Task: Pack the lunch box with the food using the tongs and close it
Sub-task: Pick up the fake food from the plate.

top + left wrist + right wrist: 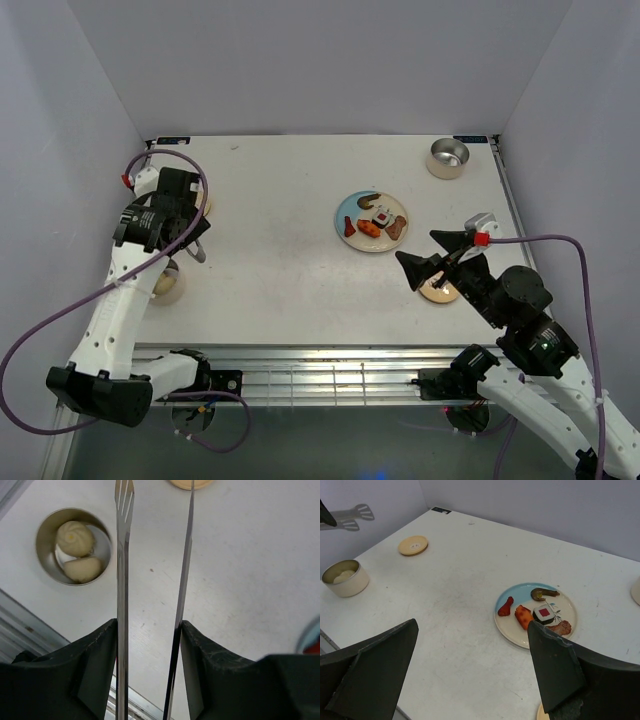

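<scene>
I'm gripping the tongs [121,580] in the left pincer [148,630], both slim arms clamped between the fingers and their long axis running straight out ahead, with the round tin [46,524] holding two pale dumplings [75,537] lying left of the tips. The right pincer [415,247] is hanging wide open and empty, nearer the plate [349,207]. The food [369,228] there is lying well off to the tongs' right, so I'm judging the left arm is needing to swing across the scuffed white surface [280,200], with plain pale walls [300,60] closing in behind.
</scene>
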Robot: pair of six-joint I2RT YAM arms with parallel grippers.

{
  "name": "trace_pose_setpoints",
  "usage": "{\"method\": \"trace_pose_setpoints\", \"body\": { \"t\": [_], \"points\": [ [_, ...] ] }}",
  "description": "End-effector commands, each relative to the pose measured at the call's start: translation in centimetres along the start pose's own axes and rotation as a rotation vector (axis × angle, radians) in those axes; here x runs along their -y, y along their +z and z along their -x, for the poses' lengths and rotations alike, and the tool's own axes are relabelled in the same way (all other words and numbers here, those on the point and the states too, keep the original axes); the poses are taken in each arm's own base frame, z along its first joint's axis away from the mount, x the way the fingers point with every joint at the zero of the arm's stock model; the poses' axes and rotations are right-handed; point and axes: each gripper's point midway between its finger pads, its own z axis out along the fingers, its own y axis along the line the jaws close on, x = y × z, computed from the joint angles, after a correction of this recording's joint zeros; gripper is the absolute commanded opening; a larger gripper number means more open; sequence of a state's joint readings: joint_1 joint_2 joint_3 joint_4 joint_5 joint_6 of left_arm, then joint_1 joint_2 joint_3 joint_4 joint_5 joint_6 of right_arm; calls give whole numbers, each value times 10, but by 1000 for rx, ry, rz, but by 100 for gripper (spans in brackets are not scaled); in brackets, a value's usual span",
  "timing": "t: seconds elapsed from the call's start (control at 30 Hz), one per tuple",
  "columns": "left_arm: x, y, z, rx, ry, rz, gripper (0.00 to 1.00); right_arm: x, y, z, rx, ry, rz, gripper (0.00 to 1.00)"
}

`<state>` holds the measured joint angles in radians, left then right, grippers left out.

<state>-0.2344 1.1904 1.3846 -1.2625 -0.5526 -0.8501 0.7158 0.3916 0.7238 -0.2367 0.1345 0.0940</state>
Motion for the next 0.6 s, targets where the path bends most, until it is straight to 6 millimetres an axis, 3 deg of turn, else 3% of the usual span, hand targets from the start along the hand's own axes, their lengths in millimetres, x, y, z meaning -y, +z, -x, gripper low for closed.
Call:
{"method": "trace_pose_setpoints", "body": {
  "t": [0.0, 0.1, 0.13, 0.2, 0.27, 0.4, 0.47, 0.57],
  "points": [
    [38, -24, 20, 69, 29, -273, 60, -6, 6, 10, 16, -7, 26, 95],
    [55, -29, 12, 81, 53, -406, 59, -6, 13, 5, -15, -10, 22, 95],
    [59, -23, 2, 65, 69, -423, 59, -5, 16, 3, -24, -11, 19, 95],
    [80, -27, -5, 64, 85, -535, 58, -6, 23, 1, -49, -13, 16, 96],
    [92, -21, -28, 26, 130, -571, 57, -6, 29, -1, -75, -11, 13, 96],
    [122, -30, -50, 63, 181, -650, 57, -6, 31, 2, -75, 2, 7, 96],
    [135, -36, -75, 44, 228, -708, 57, -9, 32, 3, -76, 21, 16, 96],
    [155, -48, -95, 55, 257, -804, 58, -16, 37, -3, -102, 47, 49, 96]
  ]
}}
